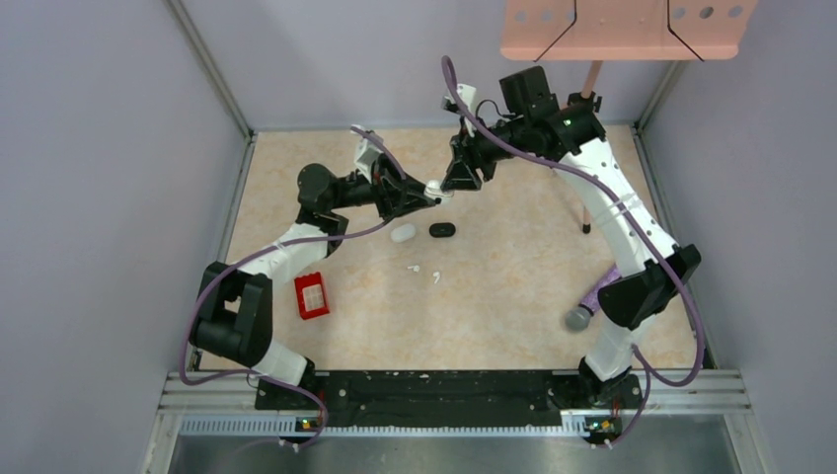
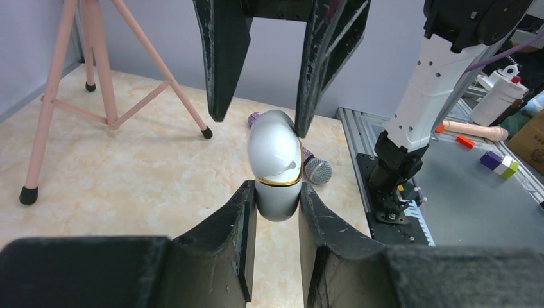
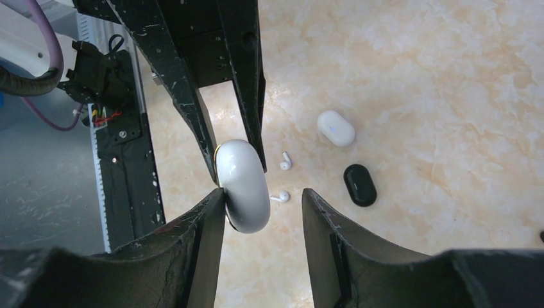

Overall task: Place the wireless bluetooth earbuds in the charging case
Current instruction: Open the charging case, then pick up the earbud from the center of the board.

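Two arms are hovering over the desk (image 1: 513, 286): left fingers (image 1: 426, 192) are pinching the closed white charging case (image 3: 242, 186) aloft, right fingers (image 1: 457, 182) are straddling its lid half open, seemingly needing to pry it up, while two earbuds (image 3: 285, 162) are lying below.

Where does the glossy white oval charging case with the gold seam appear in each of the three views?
Top external: the glossy white oval charging case is at upper centre of the picture.
Left wrist: the case is at the centre.
Right wrist: the case is lower left of centre.
Shared landmark: the left end effector clamping it.
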### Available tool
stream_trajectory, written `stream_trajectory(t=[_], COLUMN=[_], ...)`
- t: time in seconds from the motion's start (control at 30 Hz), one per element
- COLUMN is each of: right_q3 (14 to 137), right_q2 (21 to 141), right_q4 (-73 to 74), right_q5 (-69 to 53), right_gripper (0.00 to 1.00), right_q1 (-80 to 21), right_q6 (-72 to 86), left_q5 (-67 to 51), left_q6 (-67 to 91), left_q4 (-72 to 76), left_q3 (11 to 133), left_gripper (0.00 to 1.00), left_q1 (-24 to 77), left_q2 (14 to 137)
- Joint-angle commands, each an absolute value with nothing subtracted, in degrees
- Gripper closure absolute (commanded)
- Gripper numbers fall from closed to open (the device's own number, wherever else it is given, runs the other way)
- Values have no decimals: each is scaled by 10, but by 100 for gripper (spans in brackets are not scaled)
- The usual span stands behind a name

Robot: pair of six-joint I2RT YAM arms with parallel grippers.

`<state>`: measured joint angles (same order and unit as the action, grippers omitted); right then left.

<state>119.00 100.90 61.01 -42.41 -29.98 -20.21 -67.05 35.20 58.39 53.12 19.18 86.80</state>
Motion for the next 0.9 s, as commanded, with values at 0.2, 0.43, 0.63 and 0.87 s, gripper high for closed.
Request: stream_trajectory(t=[0.2, 0.43, 0.63, 0.87], right_q3=[1215, 1234, 1268, 1090], right_q2=[1016, 1011, 977, 900], right_q4=[583, 584, 585, 550], right_q5=[-386, -392, -400, -375], right_gripper=[54, 54, 50, 50], right_q1=[-279, -279, -279, -279], right_q6=[-201, -193, -190, -235], left_q5=[-690, -668, -623, -599], left_q6=[350, 353, 351, 369], left_q4=[614, 600, 562, 515], left_q3=[538, 535, 527, 527], left_gripper=[100, 100, 100, 100], left_q1=[197, 195, 170, 116], left_q2=[869, 871, 870, 851])
